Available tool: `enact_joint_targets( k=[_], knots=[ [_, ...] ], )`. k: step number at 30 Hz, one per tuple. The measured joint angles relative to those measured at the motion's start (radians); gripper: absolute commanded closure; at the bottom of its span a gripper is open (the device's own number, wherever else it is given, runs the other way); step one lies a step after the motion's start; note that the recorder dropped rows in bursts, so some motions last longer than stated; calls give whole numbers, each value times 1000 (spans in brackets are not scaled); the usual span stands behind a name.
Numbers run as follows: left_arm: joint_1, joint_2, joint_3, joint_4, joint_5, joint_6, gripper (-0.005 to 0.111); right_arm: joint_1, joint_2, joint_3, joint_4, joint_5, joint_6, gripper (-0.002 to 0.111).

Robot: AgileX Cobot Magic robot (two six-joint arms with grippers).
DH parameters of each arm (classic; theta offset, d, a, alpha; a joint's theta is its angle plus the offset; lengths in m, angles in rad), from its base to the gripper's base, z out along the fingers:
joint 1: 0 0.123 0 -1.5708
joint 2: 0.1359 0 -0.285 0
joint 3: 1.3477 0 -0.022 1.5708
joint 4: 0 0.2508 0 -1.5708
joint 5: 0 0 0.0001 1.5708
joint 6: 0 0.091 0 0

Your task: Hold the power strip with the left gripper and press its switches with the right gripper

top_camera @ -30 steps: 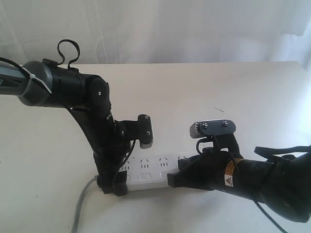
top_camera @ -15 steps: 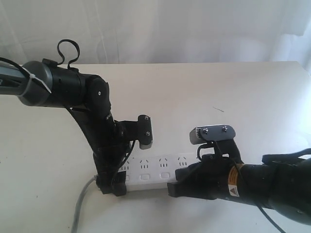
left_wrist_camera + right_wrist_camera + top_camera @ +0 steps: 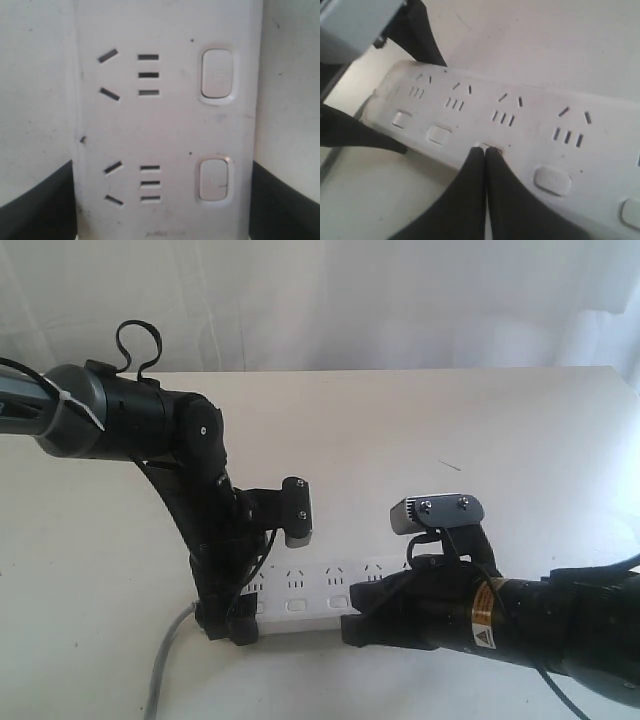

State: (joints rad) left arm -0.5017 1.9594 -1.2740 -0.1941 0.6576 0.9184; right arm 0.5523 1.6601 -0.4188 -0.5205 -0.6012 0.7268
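Observation:
The white power strip (image 3: 312,597) lies along the table's front, and its right part is hidden under my right arm. My left gripper (image 3: 230,626) is shut on its left end, by the grey cord (image 3: 165,672). In the left wrist view black fingers (image 3: 42,207) flank the power strip (image 3: 165,125) on both sides, and two buttons (image 3: 217,73) show. My right gripper (image 3: 484,149) is shut. Its joined tips are over the power strip (image 3: 530,125), at the third button from the left. In the exterior view the right gripper (image 3: 350,627) sits at the strip's near edge.
The pale table (image 3: 420,430) stretches behind both arms, with a small dark mark (image 3: 449,465) on it. A white curtain hangs beyond the far edge. My left arm's elbow (image 3: 130,425) rises over the table's left side.
My right arm has raised its gripper a little and its wrist has eased left, with the joined tips over the strip. The left arm and the strip have stayed put.

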Motion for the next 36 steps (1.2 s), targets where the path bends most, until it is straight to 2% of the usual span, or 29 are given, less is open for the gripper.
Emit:
enact_joint_targets(
  k=[8, 25, 36],
  knots=[
    [0, -2, 0, 0, 14, 5, 107, 0, -2, 0, 164, 108, -152, 108],
    [0, -2, 0, 2, 14, 5, 107, 0, 20, -10, 175, 128, -155, 108],
    [0, -2, 0, 4, 14, 5, 107, 2, 16, -22, 154, 206, -171, 108]
  ],
)
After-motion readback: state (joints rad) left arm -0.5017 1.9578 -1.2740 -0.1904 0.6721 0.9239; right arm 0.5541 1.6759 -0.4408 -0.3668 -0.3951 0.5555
